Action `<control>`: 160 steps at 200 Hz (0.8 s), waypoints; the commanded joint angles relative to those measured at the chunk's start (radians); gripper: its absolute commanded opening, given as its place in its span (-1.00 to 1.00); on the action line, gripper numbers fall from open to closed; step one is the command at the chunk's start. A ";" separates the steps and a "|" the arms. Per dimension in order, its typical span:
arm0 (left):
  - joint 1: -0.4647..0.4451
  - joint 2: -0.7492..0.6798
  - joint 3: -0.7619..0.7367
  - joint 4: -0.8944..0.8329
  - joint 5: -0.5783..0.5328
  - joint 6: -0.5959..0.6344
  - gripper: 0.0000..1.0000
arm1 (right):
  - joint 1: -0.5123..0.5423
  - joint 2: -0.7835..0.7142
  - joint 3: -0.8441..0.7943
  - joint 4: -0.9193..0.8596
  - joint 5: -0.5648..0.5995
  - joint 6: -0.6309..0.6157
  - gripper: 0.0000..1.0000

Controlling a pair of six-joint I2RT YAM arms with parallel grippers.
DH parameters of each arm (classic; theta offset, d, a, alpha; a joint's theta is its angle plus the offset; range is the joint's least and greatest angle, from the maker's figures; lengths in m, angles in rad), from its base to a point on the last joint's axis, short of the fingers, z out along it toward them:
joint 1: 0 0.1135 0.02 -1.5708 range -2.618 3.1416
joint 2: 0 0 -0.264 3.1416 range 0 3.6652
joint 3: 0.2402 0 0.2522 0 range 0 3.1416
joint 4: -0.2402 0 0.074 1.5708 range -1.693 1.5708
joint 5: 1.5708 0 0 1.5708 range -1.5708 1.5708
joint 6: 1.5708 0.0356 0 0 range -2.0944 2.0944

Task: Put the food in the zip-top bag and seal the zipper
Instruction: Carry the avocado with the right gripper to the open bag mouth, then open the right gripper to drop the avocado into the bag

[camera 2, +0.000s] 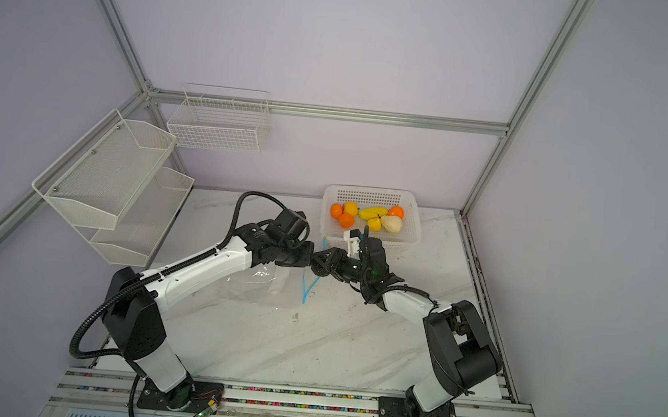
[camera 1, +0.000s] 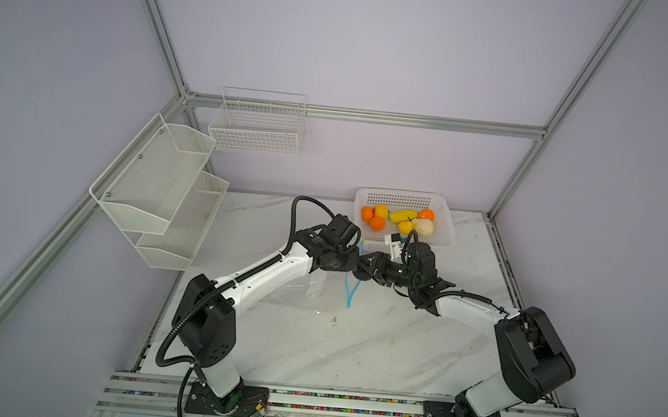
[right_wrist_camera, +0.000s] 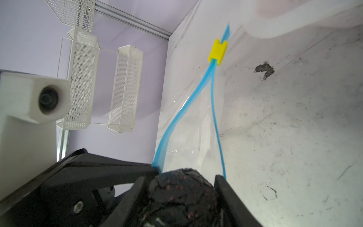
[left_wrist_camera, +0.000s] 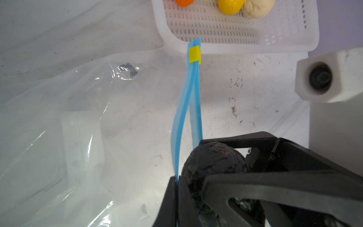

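Zip-top bag (left_wrist_camera: 59,118) lies beside white basket (left_wrist_camera: 245,48), dark lump (left_wrist_camera: 214,159) at its zipper (left_wrist_camera: 177,127).

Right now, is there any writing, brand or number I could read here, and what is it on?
No text can be read in any view.
White label on the zip-top bag: faint printed symbols, too blurred to read.
Small white mark on the left arm: too small to read.
Small dark mark on the table: too small to read.

clear zip-top bag (left_wrist_camera: 78,137) has its blue zipper (left_wrist_camera: 177,127) parted, yellow slider (left_wrist_camera: 195,55) at one end, dark lump (left_wrist_camera: 214,163) at the mouth.
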 commanded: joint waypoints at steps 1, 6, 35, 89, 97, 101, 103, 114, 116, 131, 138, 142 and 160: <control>0.003 -0.052 0.033 0.020 -0.004 -0.007 -1.00 | 0.006 0.007 -0.008 0.025 0.010 -0.008 -0.19; 0.003 -0.052 0.034 0.022 -0.004 -0.007 -1.00 | 0.005 0.009 -0.010 0.022 0.010 -0.011 -0.19; 0.003 -0.052 0.034 0.023 0.002 -0.010 -1.00 | 0.004 0.022 -0.001 0.005 0.016 -0.022 -0.20; 0.000 -0.058 0.031 0.029 0.019 -0.017 -1.00 | 0.005 0.041 0.030 -0.031 0.019 -0.048 -0.20; -0.002 -0.059 0.030 0.029 0.020 -0.020 -1.00 | 0.005 0.045 0.037 -0.038 0.021 -0.051 -0.20; -0.002 -0.060 0.030 0.029 0.021 -0.020 -1.00 | 0.006 0.046 0.039 -0.040 0.021 -0.053 -0.20; -0.001 -0.060 0.029 0.029 0.022 -0.021 -1.00 | 0.006 0.046 0.041 -0.042 0.021 -0.054 -0.20; -0.002 -0.061 0.028 0.033 0.025 -0.024 -1.00 | 0.006 0.051 0.047 -0.048 0.021 -0.056 -0.20; -0.003 -0.062 0.027 0.033 0.025 -0.023 -1.00 | 0.006 0.052 0.048 -0.048 0.022 -0.056 -0.20; -0.006 -0.062 0.025 0.034 0.028 -0.025 -1.00 | 0.009 0.059 0.060 -0.060 0.023 -0.062 -0.19; -0.008 -0.063 0.024 0.034 0.030 -0.025 -1.00 | 0.012 0.062 0.067 -0.066 0.023 -0.065 -0.19; -0.008 -0.062 0.025 0.035 0.030 -0.025 -1.00 | 0.013 0.063 0.069 -0.068 0.023 -0.067 -0.18; -0.009 -0.062 0.024 0.036 0.033 -0.025 -1.00 | 0.021 0.071 0.084 -0.084 0.024 -0.078 -0.14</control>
